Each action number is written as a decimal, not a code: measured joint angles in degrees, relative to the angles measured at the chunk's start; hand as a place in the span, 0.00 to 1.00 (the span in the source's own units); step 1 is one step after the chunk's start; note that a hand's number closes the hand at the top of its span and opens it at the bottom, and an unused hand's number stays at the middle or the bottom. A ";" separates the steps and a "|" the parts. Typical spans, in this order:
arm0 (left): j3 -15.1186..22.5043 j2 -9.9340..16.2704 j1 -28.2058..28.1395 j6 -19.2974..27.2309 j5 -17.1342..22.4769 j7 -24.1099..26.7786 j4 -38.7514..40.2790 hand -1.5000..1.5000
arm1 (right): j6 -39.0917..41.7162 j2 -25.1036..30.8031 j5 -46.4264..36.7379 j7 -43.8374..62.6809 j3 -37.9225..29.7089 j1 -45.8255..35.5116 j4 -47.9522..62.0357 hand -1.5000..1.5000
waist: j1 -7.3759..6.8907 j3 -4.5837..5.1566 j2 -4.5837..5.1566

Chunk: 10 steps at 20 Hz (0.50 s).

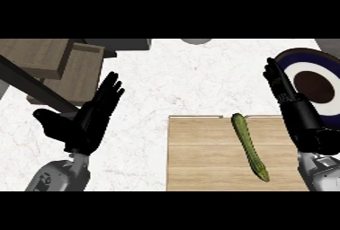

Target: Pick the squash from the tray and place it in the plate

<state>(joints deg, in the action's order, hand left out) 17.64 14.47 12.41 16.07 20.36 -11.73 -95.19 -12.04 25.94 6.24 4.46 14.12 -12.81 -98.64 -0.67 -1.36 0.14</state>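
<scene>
A long, thin green squash (249, 146) lies on the wooden tray (199, 157), slanting from upper left to lower right near the tray's right side. The plate (328, 72), dark blue with a white ring and dark brown centre, sits at the right edge of the counter, partly cut off by the view. My right hand (295, 112) is open, fingers straight and pointing up, between the squash and the plate, overlapping the plate's left rim. At the left, over the counter and away from the tray, my left hand (90, 119) rests open.
Wooden boxes (60, 63) stand at the upper left with a dark bar (33, 85) running diagonally past them. A grey object (196, 41) peeks in at the top edge. White marble counter (192, 81) spreads between the hands.
</scene>
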 measured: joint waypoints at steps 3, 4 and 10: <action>-0.52 1.83 -1.69 0.63 -2.14 -0.04 1.94 0.50 | 5.58 -0.36 4.32 1.07 1.42 -1.03 -0.36 1.00 | -0.22 0.67 -0.01; -0.57 2.51 -2.46 1.32 -3.15 -0.26 2.66 0.50 | 8.52 -0.22 6.48 1.22 2.29 -0.98 -0.51 1.00 | -0.49 0.79 0.03; -1.17 5.67 -5.82 3.17 -6.38 -1.42 7.16 0.50 | 18.49 11.89 -4.86 -2.69 6.46 -7.26 -3.50 1.00 | -1.65 1.60 -0.78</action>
<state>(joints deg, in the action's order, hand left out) 16.48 20.14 6.60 19.24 13.99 -13.15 -88.03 6.45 37.83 1.38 1.77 20.58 -20.06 -102.14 -2.33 0.24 -0.64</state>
